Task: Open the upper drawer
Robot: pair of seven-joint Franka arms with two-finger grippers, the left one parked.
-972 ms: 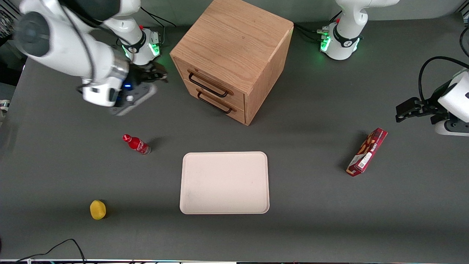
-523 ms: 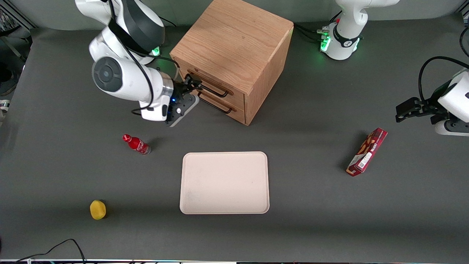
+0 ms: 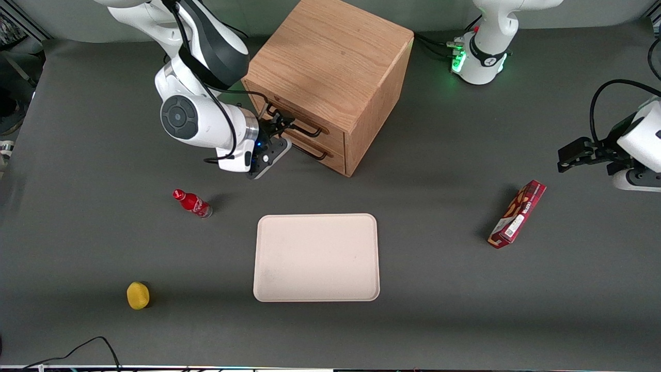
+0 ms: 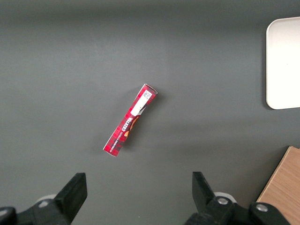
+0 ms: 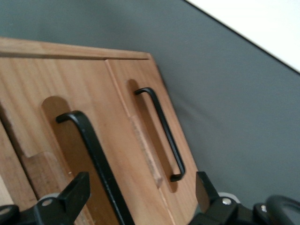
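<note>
The wooden cabinet [image 3: 330, 57] stands at the table's back. Its upper drawer [image 3: 310, 123] is shut, and its black wire handle [image 3: 313, 133] runs across its front. The lower drawer [image 3: 326, 155], with its own black handle [image 3: 316, 153], is also shut. My right gripper [image 3: 280, 123] is right in front of the upper drawer, at the handle's end toward the working arm. In the right wrist view the gripper [image 5: 138, 197] is open. The upper handle [image 5: 96, 159] passes between its fingers [image 5: 70, 193] untouched, with the lower handle [image 5: 161, 133] beside it.
A red bottle [image 3: 192, 203] stands nearer the front camera than the gripper. A white tray [image 3: 316, 257] lies mid-table, and a yellow object [image 3: 138, 295] is near the front edge. A red box [image 3: 518, 214] lies toward the parked arm's end, also in the left wrist view [image 4: 130, 121].
My right arm swung from the working arm's end of the table toward the cabinet. The gripper went from well clear of the drawers to straddling the upper drawer's handle. Both drawers stayed shut.
</note>
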